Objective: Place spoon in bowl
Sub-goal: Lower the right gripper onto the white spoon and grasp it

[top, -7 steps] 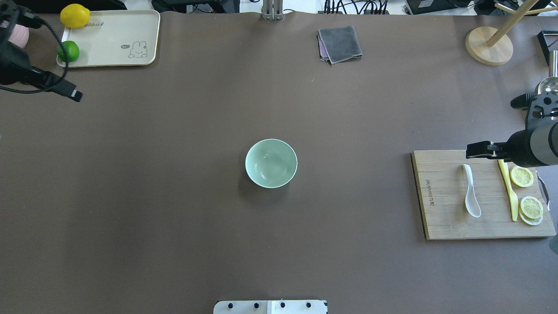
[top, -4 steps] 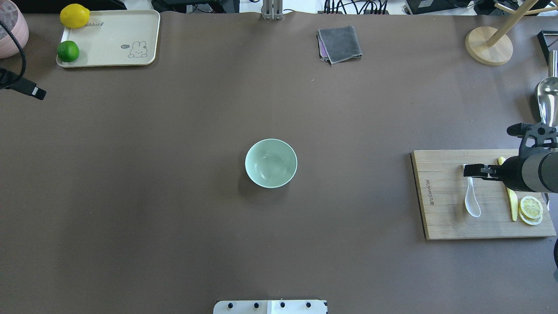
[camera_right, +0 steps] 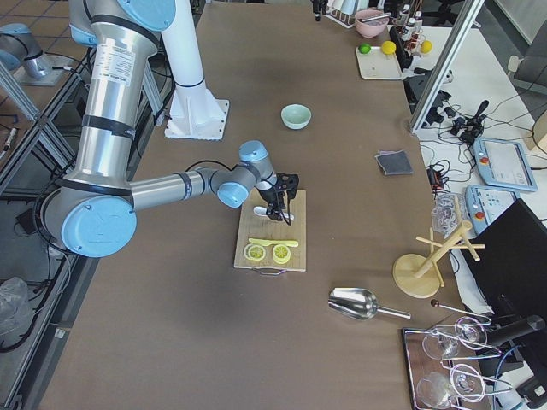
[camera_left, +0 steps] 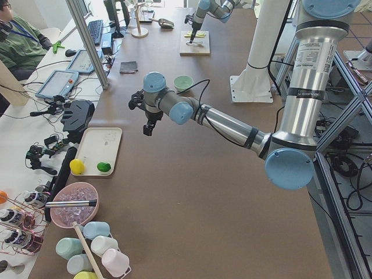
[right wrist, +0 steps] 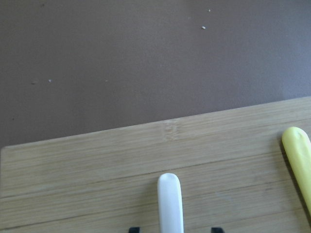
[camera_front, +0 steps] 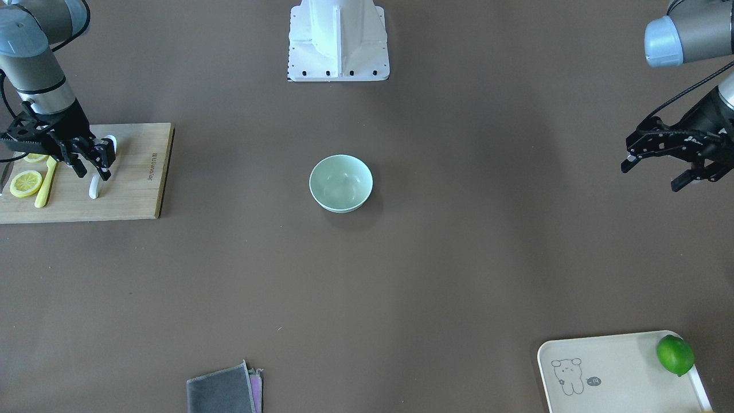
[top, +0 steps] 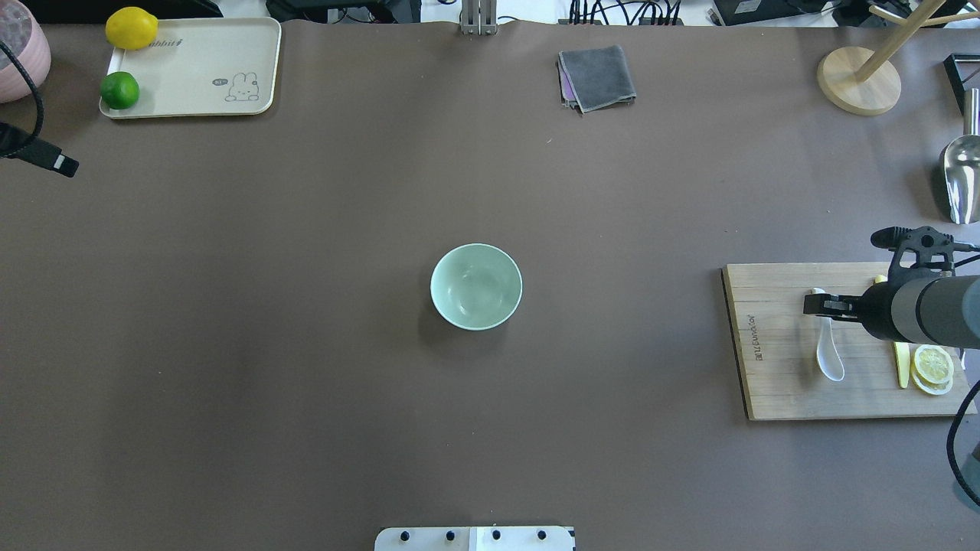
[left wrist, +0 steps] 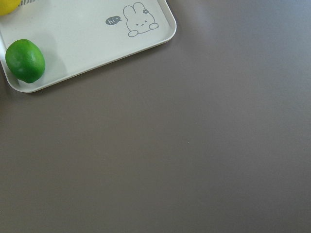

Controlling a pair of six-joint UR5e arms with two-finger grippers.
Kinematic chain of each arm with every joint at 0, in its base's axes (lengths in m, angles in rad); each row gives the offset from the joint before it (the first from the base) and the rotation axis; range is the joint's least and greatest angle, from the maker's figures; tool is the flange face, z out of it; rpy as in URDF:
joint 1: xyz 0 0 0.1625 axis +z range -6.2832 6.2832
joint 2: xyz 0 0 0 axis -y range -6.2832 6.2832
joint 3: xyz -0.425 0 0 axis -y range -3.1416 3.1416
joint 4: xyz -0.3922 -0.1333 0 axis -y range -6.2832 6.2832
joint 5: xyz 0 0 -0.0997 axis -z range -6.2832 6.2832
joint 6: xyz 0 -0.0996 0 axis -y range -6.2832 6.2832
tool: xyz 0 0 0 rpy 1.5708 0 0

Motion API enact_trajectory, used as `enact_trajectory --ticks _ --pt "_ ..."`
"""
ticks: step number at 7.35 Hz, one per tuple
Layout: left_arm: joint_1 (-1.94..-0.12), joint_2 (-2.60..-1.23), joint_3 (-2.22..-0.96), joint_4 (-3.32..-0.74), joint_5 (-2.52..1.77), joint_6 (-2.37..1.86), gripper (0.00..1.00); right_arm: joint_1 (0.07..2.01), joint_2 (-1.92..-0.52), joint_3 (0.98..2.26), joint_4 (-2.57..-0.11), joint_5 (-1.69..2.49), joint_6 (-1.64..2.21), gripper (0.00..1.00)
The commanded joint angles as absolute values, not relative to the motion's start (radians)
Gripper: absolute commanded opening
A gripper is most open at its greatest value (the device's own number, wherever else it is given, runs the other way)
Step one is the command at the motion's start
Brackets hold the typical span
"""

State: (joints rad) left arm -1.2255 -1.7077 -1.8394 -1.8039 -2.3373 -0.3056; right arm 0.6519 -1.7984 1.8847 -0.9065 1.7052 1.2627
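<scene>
The white spoon (top: 828, 360) lies on the wooden cutting board (top: 773, 383), its handle pointing away from the robot. My right gripper (top: 818, 304) is open and low over the handle. In the right wrist view the handle end (right wrist: 170, 204) lies between the two fingertips, with a gap on each side. The mint-green bowl (top: 476, 287) stands empty mid-table, far to the left of the board; it also shows in the front view (camera_front: 341, 183). My left gripper (camera_front: 654, 169) is open and empty, held above the table's left side.
A yellow knife (top: 902, 367) and lemon slices (top: 932, 366) lie on the board beside the spoon. A cream tray (top: 199, 69) with a lime (top: 120, 90) and a lemon (top: 132, 27) is far left. A grey cloth (top: 597, 76), wooden stand (top: 857, 80) and metal scoop (top: 961, 180) lie toward the back.
My right gripper has moved down over the spoon's handle. The left arm has drawn back to the left edge of the overhead view.
</scene>
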Motion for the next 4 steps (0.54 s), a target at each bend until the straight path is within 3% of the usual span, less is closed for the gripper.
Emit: enact_trajectory --ticks 1,3,4 --pt "-1.224 -1.709 -1.839 -1.804 -2.338 -0.307 0.98 0.637 -1.798 1.884 -0.908 1.692 1.275 0.19" --pt "-1.224 -1.709 -1.841 -1.804 -2.341 -0.310 0.98 0.635 -1.801 1.884 -0.910 1.689 1.275 0.00" --pt "-1.224 -1.709 -1.841 -1.805 -2.341 -0.313 0.98 0.635 -1.799 1.899 -0.911 1.683 1.275 0.00"
